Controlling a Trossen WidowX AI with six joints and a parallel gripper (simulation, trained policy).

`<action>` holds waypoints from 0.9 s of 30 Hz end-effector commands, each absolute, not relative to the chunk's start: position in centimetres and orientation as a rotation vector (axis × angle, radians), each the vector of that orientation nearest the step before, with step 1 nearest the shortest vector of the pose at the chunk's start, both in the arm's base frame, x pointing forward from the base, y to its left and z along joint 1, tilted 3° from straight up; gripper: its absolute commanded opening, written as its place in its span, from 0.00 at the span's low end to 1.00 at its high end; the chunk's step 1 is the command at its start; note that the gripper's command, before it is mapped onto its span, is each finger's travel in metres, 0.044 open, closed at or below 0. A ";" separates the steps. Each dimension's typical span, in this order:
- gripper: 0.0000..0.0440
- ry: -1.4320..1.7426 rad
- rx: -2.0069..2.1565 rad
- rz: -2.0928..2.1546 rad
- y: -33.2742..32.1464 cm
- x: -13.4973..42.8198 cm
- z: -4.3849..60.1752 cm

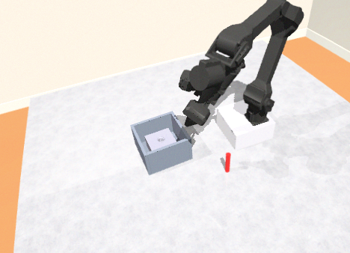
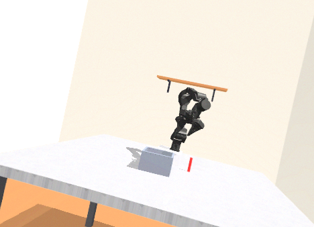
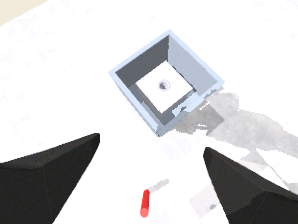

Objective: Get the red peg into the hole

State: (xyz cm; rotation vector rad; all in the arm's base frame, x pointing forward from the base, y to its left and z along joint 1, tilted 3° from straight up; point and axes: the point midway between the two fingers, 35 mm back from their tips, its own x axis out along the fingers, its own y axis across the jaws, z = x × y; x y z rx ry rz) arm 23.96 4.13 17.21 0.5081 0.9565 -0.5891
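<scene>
The red peg [image 1: 227,162] [image 2: 190,164] [image 3: 145,201] stands upright on the table, beside the box and apart from it. The blue-grey open box [image 1: 170,158] [image 2: 155,163] [image 3: 192,65] holds a pale plate [image 1: 152,141] [image 3: 149,85] at its bottom. The plate's round hole [image 1: 161,139] [image 3: 164,85] is empty. My gripper [image 3: 152,144] is open, with nothing between its fingers. It hangs above the table; in the wrist view the peg is low between the fingers and the box is beyond the fingertips. In the exterior view the fingers are partly lost against the dark arm.
The white base block [image 1: 248,135] under the arm stands behind the peg in the top view. The box walls rise around the plate. The arm's shadow falls beside the box. A wooden wall shelf [image 2: 191,82] is behind the arm in the exterior view.
</scene>
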 end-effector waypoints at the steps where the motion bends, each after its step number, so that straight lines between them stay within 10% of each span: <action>1: 1.00 1.050 0.526 -0.622 5.4 22.6 15.2; 27: 1.00 1.289 0.690 -0.784 10.6 19.1 3.1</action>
